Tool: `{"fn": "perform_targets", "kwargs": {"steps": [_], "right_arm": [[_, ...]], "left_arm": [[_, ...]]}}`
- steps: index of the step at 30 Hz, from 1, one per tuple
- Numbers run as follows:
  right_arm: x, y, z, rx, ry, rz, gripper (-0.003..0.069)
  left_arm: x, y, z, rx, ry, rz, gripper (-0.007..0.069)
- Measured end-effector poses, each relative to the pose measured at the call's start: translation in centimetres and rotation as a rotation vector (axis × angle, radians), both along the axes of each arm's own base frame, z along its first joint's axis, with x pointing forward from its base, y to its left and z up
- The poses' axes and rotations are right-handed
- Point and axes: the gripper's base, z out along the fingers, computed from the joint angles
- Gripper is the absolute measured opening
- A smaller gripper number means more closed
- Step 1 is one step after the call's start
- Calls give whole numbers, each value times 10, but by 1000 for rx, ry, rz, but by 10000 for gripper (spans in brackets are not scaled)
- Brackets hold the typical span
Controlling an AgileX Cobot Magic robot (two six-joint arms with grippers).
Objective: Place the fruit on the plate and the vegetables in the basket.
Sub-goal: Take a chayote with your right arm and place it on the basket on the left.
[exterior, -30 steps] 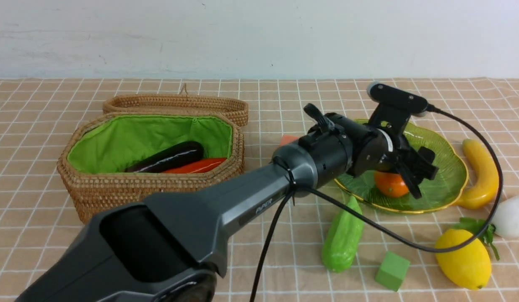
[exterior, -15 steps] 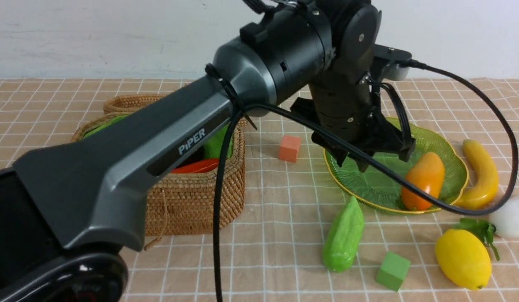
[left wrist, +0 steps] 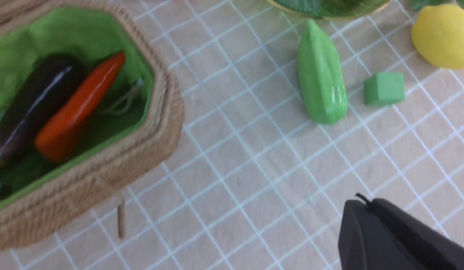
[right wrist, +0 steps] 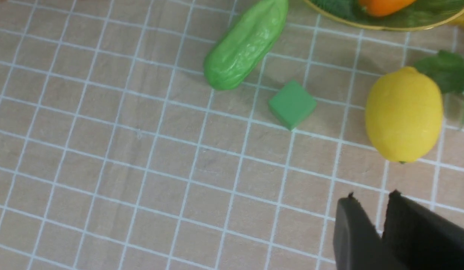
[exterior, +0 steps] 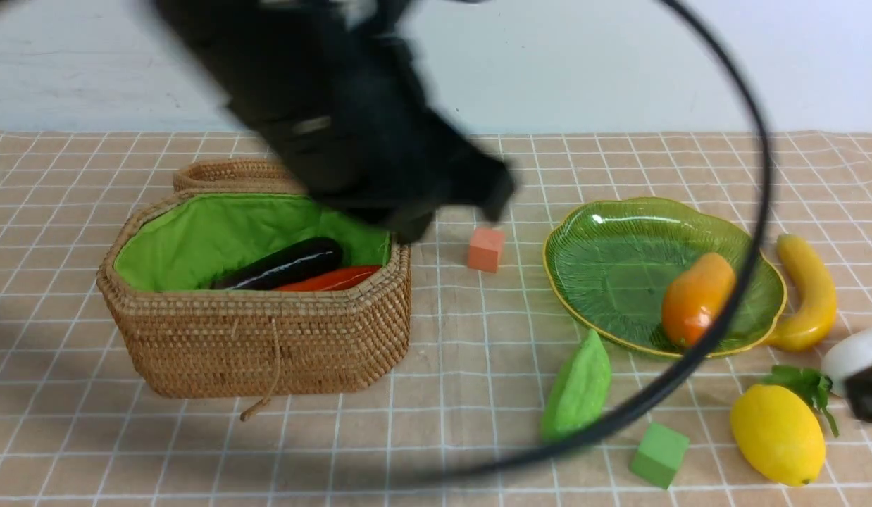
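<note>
Front view: mango (exterior: 696, 299) on the plate (exterior: 605, 239) by its right near rim; eggplant (exterior: 284, 262), carrot (exterior: 330, 278) in the basket (exterior: 267, 338); gourd (exterior: 578, 386), lemon (exterior: 777, 434), banana (exterior: 806, 290), radish (exterior: 855, 352) outside the rim. Open cloth (exterior: 471, 338) separates basket and gourd. Empty left gripper (left wrist: 363, 206) clenched, right gripper (right wrist: 375, 200) slightly parted.

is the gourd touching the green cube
Apart. The right wrist view shows a strip of cloth between the gourd and the cube.

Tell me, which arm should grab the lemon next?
Right, probably. The right end effector hangs empty close beside the lemon, while the left arm is raised over the basket on the other side.
</note>
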Motion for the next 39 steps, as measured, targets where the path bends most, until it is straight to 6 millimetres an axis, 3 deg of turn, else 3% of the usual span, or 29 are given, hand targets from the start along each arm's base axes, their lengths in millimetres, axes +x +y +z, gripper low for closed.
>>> {"fn": "perform_targets", "kwargs": {"steps": [2,3,4,5,6,9,12,13,17,20,25,29,30,35,39], "right_arm": [[23,14,-15,11,45,-9,156],[23,14,-15,14,40,-9,157],[42,26,-31,30,86,-35,174],[44,27,-32,32,89,-36,176],[53,32,-39,43,110,-56,191],[82,49,-59,65,159,-100,269],[108,63,-80,61,215,-140,378],[109,64,-81,59,219,-141,385],[143,80,-120,20,310,-187,530],[161,87,-143,-16,325,-201,580],[183,97,-173,-47,354,-221,564],[190,100,-191,-68,385,-224,470],[190,101,-191,-71,387,-223,435],[189,102,-187,-91,408,-172,422],[191,120,-118,-43,296,-63,422]], "left_arm": [[-30,31,-2,-68,-60,-1,-13],[-36,37,2,-96,-87,-2,-13],[-59,60,-9,-150,-139,-8,-13],[-65,66,-6,-178,-167,-10,-13],[-77,78,-17,-209,-196,-14,-13],[-111,112,-32,-340,-327,-28,-13],[-129,130,-48,-404,-392,-34,-13],[-130,131,-48,-407,-395,-35,-13],[-148,150,-62,-458,-468,-45,-13],[-155,157,-65,-488,-503,-48,-13],[-157,159,-65,-496,-509,-48,-13],[-153,154,-66,-487,-484,-50,-13],[-152,153,-66,-485,-479,-50,-13],[-152,153,-67,-483,-476,-50,-13],[-150,154,-66,-455,-513,-47,-13]]}}
